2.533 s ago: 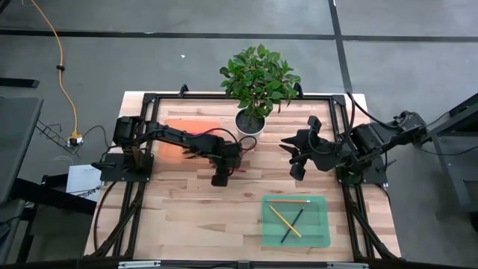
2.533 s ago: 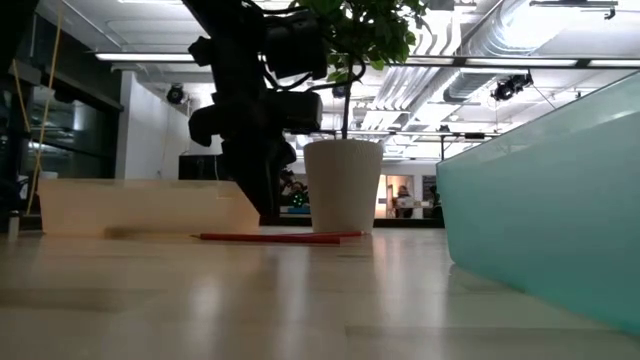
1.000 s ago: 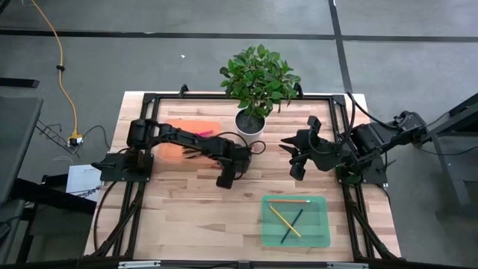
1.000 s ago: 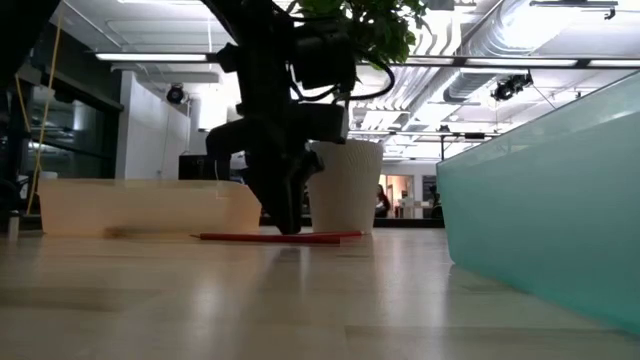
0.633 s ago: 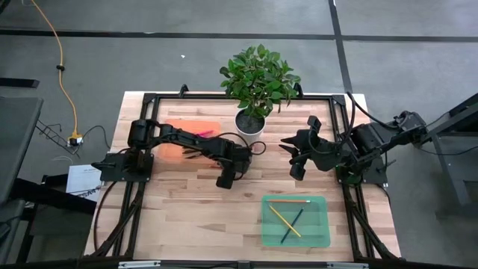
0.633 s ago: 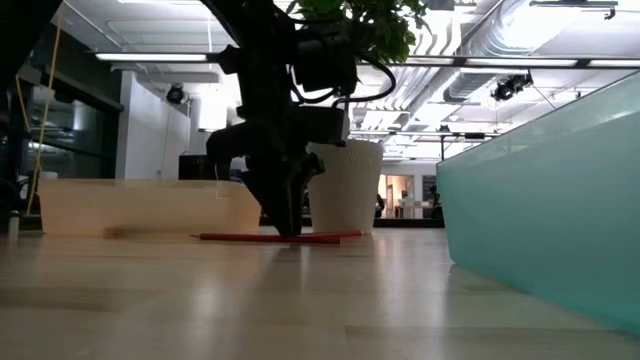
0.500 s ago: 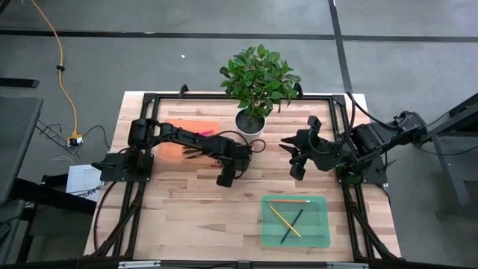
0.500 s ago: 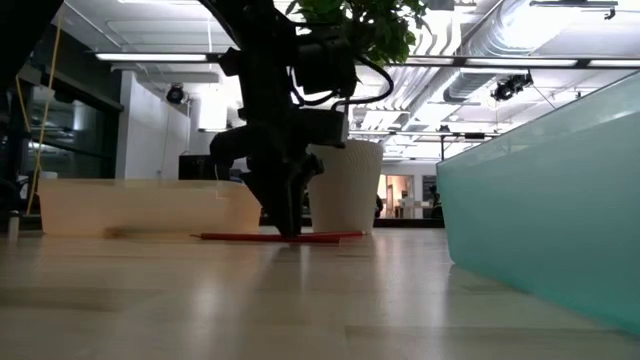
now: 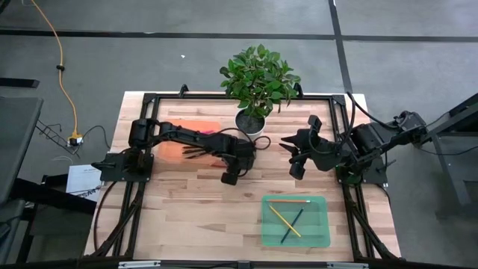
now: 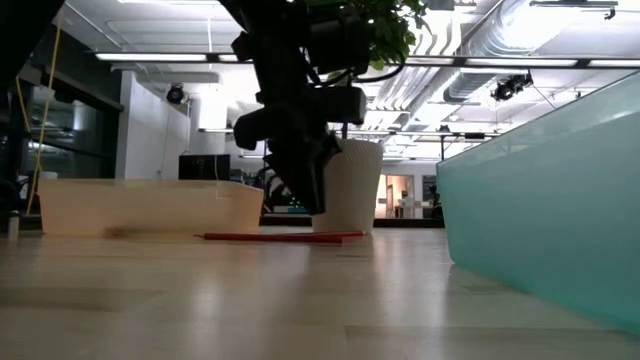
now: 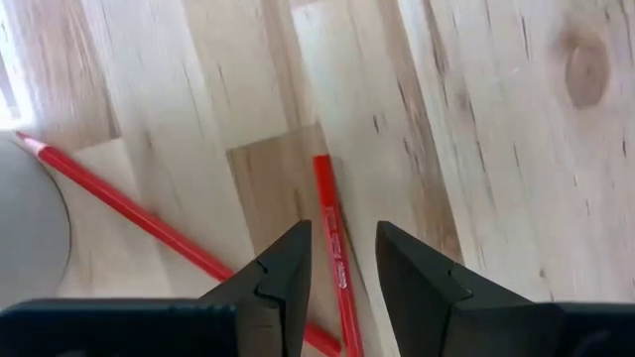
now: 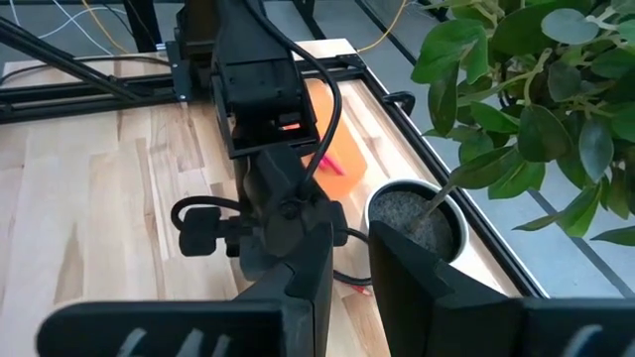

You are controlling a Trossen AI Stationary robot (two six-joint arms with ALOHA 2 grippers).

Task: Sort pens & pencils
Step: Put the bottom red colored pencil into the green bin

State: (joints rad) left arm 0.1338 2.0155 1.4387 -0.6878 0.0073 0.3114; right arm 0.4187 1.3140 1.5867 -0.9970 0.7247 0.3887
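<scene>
Two red pencils lie flat on the wood beside the white plant pot [image 9: 250, 122]: a long one [image 11: 129, 213] and a second [image 11: 332, 228] that meets it in a V. My left gripper [image 11: 342, 260] hangs open just above them, fingers pointing down and clear of the table [image 10: 318, 205]. The second pencil runs under the gap between its fingers. Pink pens [image 9: 205, 133] lie in the orange tray [image 9: 179, 142]. Yellow [image 9: 284, 220], tan and dark pencils lie in the green tray [image 9: 321, 224]. My right gripper [image 9: 295, 161] waits raised at the right, slightly open, with nothing between its fingers [image 12: 352, 268].
The leafy plant [image 9: 258, 75] in its pot stands at the far middle, close behind my left gripper. The green tray's tall wall [image 10: 540, 200] fills the right of the low view. Bare wood lies between the two trays.
My left gripper has risen off the table and gone a little toward the table's right edge. Its fingers keep the same gap. The red pencil stays lying on the wood where it was.
</scene>
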